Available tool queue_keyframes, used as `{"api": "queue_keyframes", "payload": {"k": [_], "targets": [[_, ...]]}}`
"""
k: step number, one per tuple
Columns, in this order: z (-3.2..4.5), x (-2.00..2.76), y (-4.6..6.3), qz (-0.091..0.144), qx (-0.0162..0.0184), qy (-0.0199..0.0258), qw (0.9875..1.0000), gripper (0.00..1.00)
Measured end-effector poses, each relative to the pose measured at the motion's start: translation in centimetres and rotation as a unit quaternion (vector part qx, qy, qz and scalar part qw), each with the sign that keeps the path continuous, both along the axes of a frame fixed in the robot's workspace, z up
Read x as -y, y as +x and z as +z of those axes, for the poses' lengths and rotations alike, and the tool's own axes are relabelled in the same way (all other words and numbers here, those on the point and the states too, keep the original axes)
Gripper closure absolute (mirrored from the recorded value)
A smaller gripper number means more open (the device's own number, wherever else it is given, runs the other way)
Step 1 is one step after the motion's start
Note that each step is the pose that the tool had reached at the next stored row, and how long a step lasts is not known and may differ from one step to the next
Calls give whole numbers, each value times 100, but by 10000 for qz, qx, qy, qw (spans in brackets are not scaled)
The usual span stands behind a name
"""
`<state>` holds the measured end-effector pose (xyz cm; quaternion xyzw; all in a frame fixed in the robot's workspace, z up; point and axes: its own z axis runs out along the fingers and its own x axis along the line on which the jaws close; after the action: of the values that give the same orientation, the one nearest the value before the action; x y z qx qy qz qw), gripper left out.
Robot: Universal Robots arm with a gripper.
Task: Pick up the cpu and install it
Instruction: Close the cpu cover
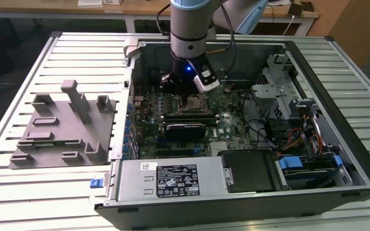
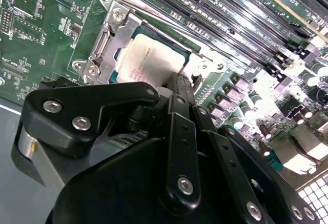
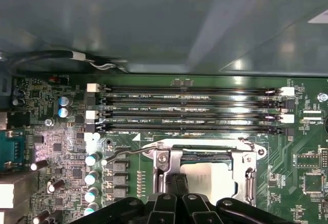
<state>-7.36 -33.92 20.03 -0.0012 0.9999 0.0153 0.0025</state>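
The cpu [image 3: 210,183] lies flat in its socket frame [image 3: 163,158], mid-frame in the exterior view. The gripper [image 3: 179,179], fingers [image 3: 176,184] closed together, stands at the cpu's edge, with memory slots [image 3: 189,108] close beside the frame.

Soft, even room light washes the slatted surface [image 1: 18,72]; the case [image 1: 172,211] interior lies in shadow (a blue lamp [image 1: 189,69] glows over it). Glare bleaches the board [image 2: 46,39] in the second wrist view.

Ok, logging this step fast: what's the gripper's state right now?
Gripper: shut, holding nothing; its tips are right at the cpu, which lies in the socket.
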Motion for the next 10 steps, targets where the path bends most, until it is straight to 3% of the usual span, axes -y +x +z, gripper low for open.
{"api": "queue_keyframes", "payload": {"k": [10], "targets": [[16, -1, 25, 4, 0, 1, 10000, 89]]}}
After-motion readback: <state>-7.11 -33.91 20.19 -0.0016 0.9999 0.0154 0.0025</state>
